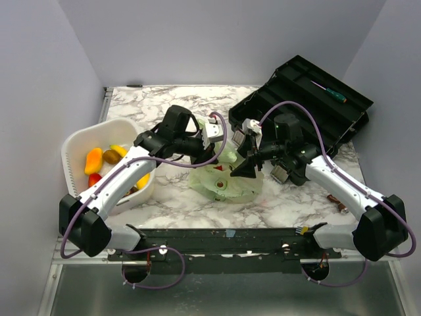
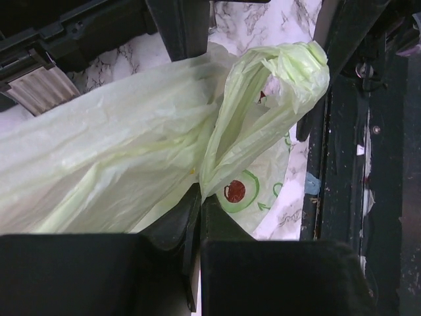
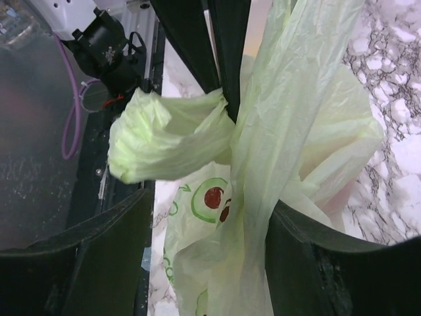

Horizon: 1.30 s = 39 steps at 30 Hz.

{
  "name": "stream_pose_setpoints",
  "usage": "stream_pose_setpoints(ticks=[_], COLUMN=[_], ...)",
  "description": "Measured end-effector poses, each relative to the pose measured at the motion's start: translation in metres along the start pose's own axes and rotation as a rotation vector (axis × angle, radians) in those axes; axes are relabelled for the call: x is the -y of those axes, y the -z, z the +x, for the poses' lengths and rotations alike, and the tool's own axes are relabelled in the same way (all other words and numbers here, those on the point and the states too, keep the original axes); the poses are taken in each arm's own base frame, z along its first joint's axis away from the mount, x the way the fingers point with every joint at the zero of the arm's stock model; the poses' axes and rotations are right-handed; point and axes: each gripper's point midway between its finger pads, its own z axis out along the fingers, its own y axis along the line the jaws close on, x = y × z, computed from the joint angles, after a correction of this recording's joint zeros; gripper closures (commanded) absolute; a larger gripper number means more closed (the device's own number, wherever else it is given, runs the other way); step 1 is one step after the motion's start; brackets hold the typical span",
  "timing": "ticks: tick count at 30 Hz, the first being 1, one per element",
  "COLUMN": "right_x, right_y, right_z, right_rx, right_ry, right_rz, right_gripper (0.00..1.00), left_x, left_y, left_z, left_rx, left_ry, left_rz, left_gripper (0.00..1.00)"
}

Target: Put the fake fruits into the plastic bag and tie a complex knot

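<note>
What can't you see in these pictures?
- Inside the plastic bag: top view, cloudy film hides any fruits.
- Some fake fruits in the white basket: top view, the left arm covers them.
- Whether the bag is tied yet: wrist views, bunched folds hide it.

No lettering or numbers readable anywhere. Only a printed emblem (image 2: pixel 235 191) on the plastic bag (image 2: pixel 118 151): green ring round a dark red spot, small green arrow beside it. Same mark in the right wrist view, just as wordless.
</note>
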Motion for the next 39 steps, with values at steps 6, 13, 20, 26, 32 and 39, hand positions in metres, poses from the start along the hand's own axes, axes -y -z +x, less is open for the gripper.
stream_pose_setpoints(ticks=[6, 13, 20, 26, 32, 39], right_x=[0.0, 0.0, 0.002, 0.01, 0.015, 0.012], right_y=[-0.002, -0.004, -0.008, -0.009, -0.009, -0.006], right_z=[-0.009, -0.019, -0.023, -0.023, -0.02, -0.013], right_rx=[0.028, 0.057, 0.068, 0.069, 0.06, 0.04], right_ry=[-0.014, -0.021, -0.01, -0.003, 0.031, 0.091], right_rz=[0.0, 0.0, 0.014, 0.053, 0.08, 0.075], right_gripper=[0.32, 0.32, 0.48, 0.99, 0.99, 0.99], left_x=[0.003, -0.001, -0.003, -0.004, -0.003, -0.037], left_y=[-0.008, -0.015, -0.021, -0.02, 0.01, 0.116], left_z=[-0.005, 0.001, 0.004, 0.0, -0.013, -0.061], left_rx=[-0.003, -0.032, -0.055, -0.052, -0.035, 0.096], left_ry=[-0.017, -0.003, 0.009, 0.008, 0.023, -0.087], left_rz=[-0.013, -0.034, -0.045, -0.048, -0.022, -0.244], left_gripper=[1.0, 1.0, 1.0, 0.69, 0.17, 0.13])
